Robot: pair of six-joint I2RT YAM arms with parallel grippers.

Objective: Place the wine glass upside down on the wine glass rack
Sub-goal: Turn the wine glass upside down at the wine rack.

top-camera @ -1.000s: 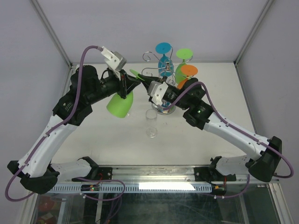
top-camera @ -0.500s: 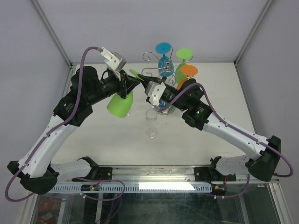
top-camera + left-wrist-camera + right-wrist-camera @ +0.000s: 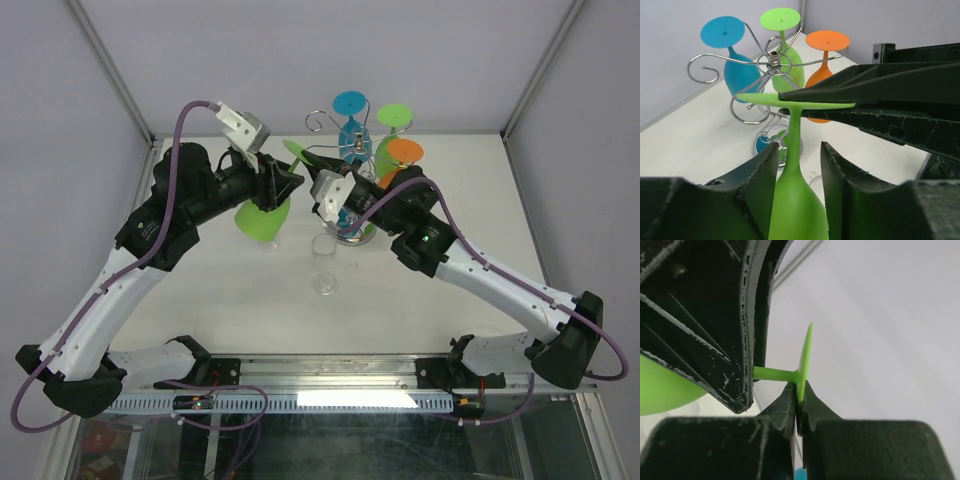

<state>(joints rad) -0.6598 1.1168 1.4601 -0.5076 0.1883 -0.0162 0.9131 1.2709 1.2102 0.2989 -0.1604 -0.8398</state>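
At the near side of the table point(image 3: 200, 300), between the two arms, we see a clear glass point(image 3: 325, 264) standing upright on its own, touched by nothing.

Just behind it and off the table hangs the green wine glass point(image 3: 795, 205), upside down, with its bowl low and its foot on top. The left gripper point(image 3: 797, 150) sits around its stem. From the left wrist we see its fingers point(image 3: 765, 170) parted, with a slim gap on each side of the stem, so they surround the glass without pressing on it.

The right gripper point(image 3: 799, 390) comes in from the other side and is closed on the rim of the foot. Its own camera shows the thin green disc pinched edge-on between the two tips, and the left wrist view shows one black finger above the disc and one below.

Close behind the foot stands the wine glass rack point(image 3: 774, 59), with its chrome scroll arms spreading from the central post. We cannot tell whether the foot touches a wire.

Three glasses hang bowl-down from its further arms: a blue glass point(image 3: 740, 75) on the left, a pale green glass point(image 3: 796, 65) in the middle and an orange glass point(image 3: 826, 40) on the right.
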